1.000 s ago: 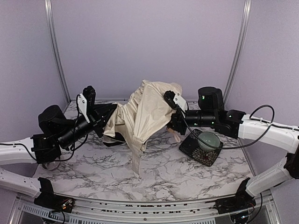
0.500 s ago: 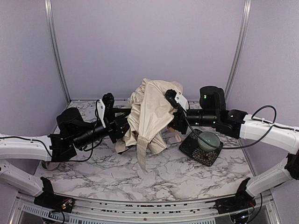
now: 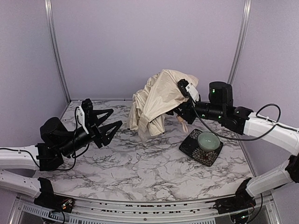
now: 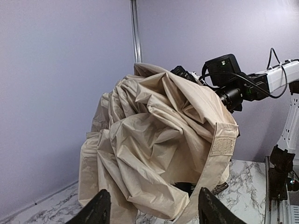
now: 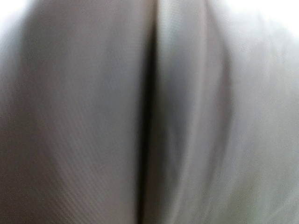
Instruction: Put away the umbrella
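Over on the right side of the marble table [image 3: 154, 175] there's a dark patterned plate [image 3: 188, 148] with a pale green bowl [image 3: 208, 139] sitting on it. I can't make out anything in the bowl from this angle.

The left gripper [image 3: 108, 120] is spread wide with nothing in it, hanging well above the table and pointing at the umbrella [image 3: 156, 95] with a clear gap between them. In the left wrist view both of its fingers [image 4: 96, 212] frame the bottom edge, and the beige fabric [image 4: 154, 140] fills the middle as one crumpled bundle with its fastening tab [image 4: 223, 145] hanging on the right.

The right gripper [image 3: 182, 93] is buried in the top of that bundle, and the umbrella hangs from that end of the arm, near the back of the table. The fabric hides its fingers, so I can't tell how far apart they are. The right wrist view is just blurry cloth [image 5: 149, 112] right up against the lens. The pale handle [image 3: 181, 122] pokes out underneath, just behind the plate.

Half a second ago the left gripper was up against the left side of the fabric. Now it's pulled back to the left. The bundle has gone up and to the right, and the long flap that trailed toward the front now hangs higher.
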`<state>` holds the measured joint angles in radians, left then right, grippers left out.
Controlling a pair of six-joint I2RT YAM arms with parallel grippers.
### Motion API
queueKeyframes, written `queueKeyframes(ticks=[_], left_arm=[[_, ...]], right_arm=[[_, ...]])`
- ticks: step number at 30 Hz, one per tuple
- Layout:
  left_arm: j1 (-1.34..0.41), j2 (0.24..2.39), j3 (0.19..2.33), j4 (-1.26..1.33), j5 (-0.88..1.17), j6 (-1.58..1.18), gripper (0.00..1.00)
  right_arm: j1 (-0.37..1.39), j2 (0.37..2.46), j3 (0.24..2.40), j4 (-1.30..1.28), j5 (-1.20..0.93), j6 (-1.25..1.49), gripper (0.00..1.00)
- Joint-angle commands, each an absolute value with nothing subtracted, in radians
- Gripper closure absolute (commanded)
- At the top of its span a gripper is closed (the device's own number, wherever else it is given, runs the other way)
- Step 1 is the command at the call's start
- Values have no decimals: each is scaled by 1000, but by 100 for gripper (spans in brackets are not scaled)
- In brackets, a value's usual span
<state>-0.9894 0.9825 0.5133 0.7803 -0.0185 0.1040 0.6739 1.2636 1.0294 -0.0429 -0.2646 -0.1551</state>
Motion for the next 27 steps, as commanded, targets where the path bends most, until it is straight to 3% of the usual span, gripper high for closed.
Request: queueKeyframes(ticks=[1, 4, 8, 13, 20, 27], left_arm=[[-989, 1072, 536, 795, 31, 53, 45], [-992, 1142, 585, 805, 109, 40, 54], [-1018, 1183, 618, 839, 310, 88, 55], [-1043, 1175, 578, 896, 419, 170, 54], [-1035, 1226, 583, 908, 323, 239, 39], [-1026, 1311, 640, 908, 414, 220, 37]], right_arm=[[672, 1227, 1091, 63, -258, -123, 100], [673, 1238, 1092, 66, -268, -121, 100], [672, 1250, 1108, 44, -279, -130, 100], [672, 1262, 1128, 5, -307, -167, 100], [672, 1281, 1190, -61, -451, -214, 100], [672, 1283, 1237, -99, -499, -249, 100]])
